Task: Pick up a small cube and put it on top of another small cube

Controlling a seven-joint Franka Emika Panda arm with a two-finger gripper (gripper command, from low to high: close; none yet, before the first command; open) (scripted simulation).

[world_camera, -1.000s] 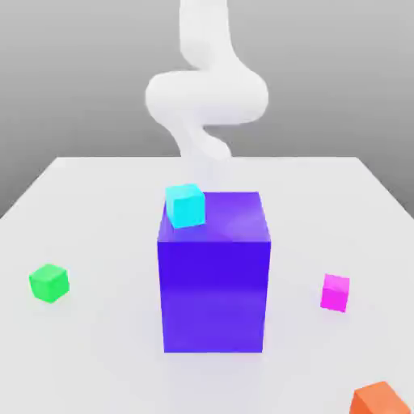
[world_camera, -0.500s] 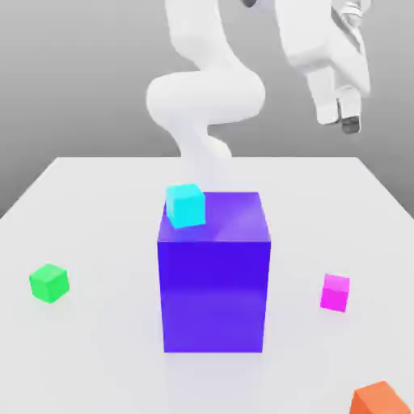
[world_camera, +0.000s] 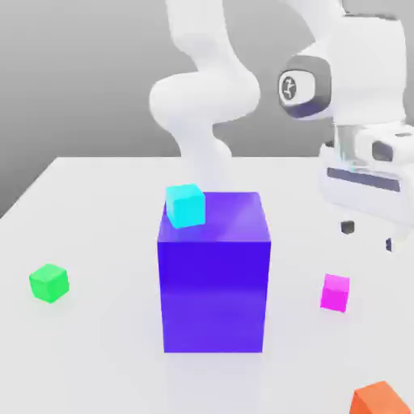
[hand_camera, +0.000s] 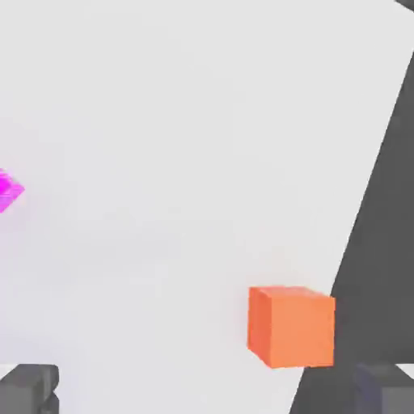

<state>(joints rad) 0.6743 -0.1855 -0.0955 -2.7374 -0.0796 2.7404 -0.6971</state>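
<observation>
A small magenta cube (world_camera: 335, 292) lies on the white table at the exterior view's right; the hand view catches a sliver of the magenta cube (hand_camera: 10, 191) at its edge. A small green cube (world_camera: 48, 282) rests far off at the exterior view's left. My gripper (world_camera: 369, 235) hangs open above the table, higher than the magenta cube and slightly to its right, holding nothing. Its dark fingertips (hand_camera: 29, 386) show wide apart in the hand view.
A big blue-violet block (world_camera: 213, 271) stands in the middle with a cyan cube (world_camera: 185, 204) on its top corner. An orange cube (world_camera: 380, 399) sits near the front right table edge (hand_camera: 356, 242); the hand view shows the orange cube (hand_camera: 291, 325) too.
The arm has swung in from above and descended toward the exterior view's right, bringing the gripper down near the magenta cube. The cubes have not moved.
</observation>
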